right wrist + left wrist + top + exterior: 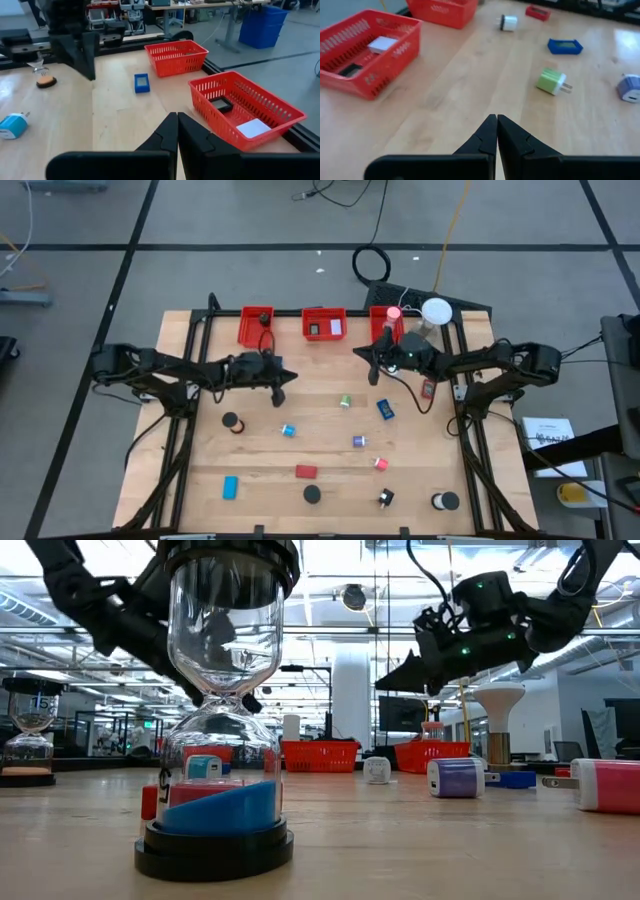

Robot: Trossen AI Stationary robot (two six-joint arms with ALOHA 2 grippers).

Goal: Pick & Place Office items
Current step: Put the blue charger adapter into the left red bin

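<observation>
Tabletop (330, 450): office items (345, 402) below end effectors (279, 393)

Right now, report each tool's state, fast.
Left tool: closed, holding nothing, above the bare table.
Right tool: closed, holding nothing, up near the red bins.

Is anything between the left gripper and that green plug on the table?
Nothing visible. The left gripper, shut and empty, hovers over bare wood, and the green plug lies ahead with open table between.
</observation>
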